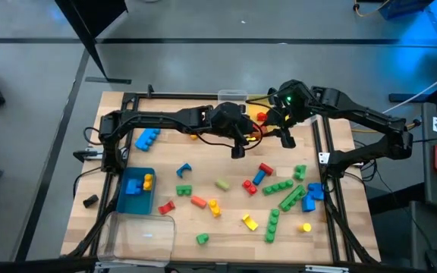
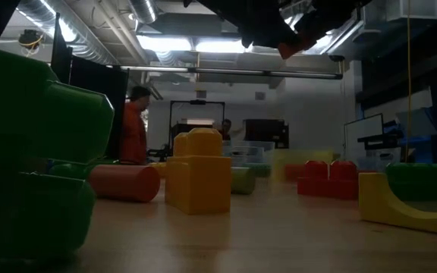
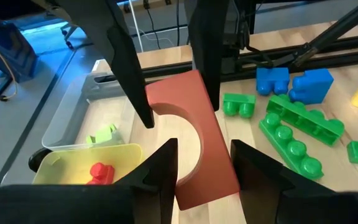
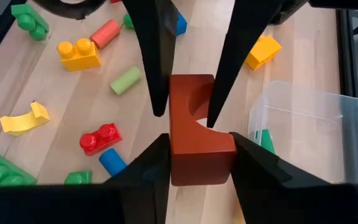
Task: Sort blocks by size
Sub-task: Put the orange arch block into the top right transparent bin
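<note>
A red arch-shaped block (image 1: 262, 117) is held high above the table's far middle between both grippers. My left gripper (image 1: 253, 121) comes from the left and my right gripper (image 1: 271, 117) from the right, and both are shut on it. In the low view the block (image 2: 290, 49) shows at the top edge under the dark fingers. Many loose blocks lie on the table: green bars (image 1: 290, 193), blue blocks (image 1: 312, 196), a yellow arch (image 1: 249, 221) and a red brick (image 1: 250, 186). My left gripper pinches one end of the arch block (image 3: 207, 177) between its two fingers, on its two flat faces, slanting down from the table's left. The block is lifted clear of the table. My right gripper pinches the block's other end (image 4: 201, 158) between its two fingers, slanting down from the right. The left gripper's fingers (image 4: 156, 74) stand on the block's farther end, beside the arch's hollow.
A clear bin (image 1: 232, 96) with a few blocks stands at the far edge. A blue bin (image 1: 135, 191) with blue and yellow blocks and a clear bin (image 1: 139, 235) stand near left. A person (image 2: 133, 125) stands in the room behind.
</note>
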You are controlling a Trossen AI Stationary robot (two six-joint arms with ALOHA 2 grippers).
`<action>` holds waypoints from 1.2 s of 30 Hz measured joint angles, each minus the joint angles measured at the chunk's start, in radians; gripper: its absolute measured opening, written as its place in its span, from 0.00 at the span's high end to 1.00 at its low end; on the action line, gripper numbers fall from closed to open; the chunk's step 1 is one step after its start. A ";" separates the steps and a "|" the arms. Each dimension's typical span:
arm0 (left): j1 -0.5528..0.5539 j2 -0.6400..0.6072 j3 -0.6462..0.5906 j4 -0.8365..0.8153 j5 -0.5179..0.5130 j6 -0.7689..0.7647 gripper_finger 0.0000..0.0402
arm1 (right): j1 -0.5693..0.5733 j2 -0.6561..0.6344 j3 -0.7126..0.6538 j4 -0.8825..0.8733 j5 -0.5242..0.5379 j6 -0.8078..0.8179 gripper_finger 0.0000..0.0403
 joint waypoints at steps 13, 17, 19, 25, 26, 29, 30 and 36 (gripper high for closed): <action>-0.001 0.000 0.001 -0.018 -0.003 -0.013 0.56 | 0.000 0.000 0.000 -0.030 0.067 -0.002 0.63; 0.002 0.000 0.001 -0.086 -0.014 -0.016 0.47 | 0.000 0.000 0.000 -0.058 0.168 -0.006 0.66; 0.001 0.000 0.001 -0.152 0.000 -0.017 0.44 | 0.000 0.000 0.000 -0.072 0.255 -0.005 0.66; -0.014 0.000 0.001 -0.370 0.007 -0.022 0.43 | -0.014 0.018 0.000 -0.169 0.585 -0.034 0.63; -0.018 0.000 0.001 -0.415 0.006 -0.022 0.43 | -0.029 0.026 0.000 -0.184 0.623 -0.035 0.63; -0.037 0.000 0.000 -0.518 0.001 -0.041 0.44 | -0.098 0.058 0.000 -0.206 0.652 -0.034 0.65; -0.045 0.000 0.000 -0.544 0.002 -0.056 0.44 | -0.126 0.072 0.000 -0.207 0.651 -0.035 0.65; -0.093 0.000 0.000 -0.621 0.003 -0.108 0.44 | -0.305 0.175 0.000 -0.203 0.664 -0.059 0.63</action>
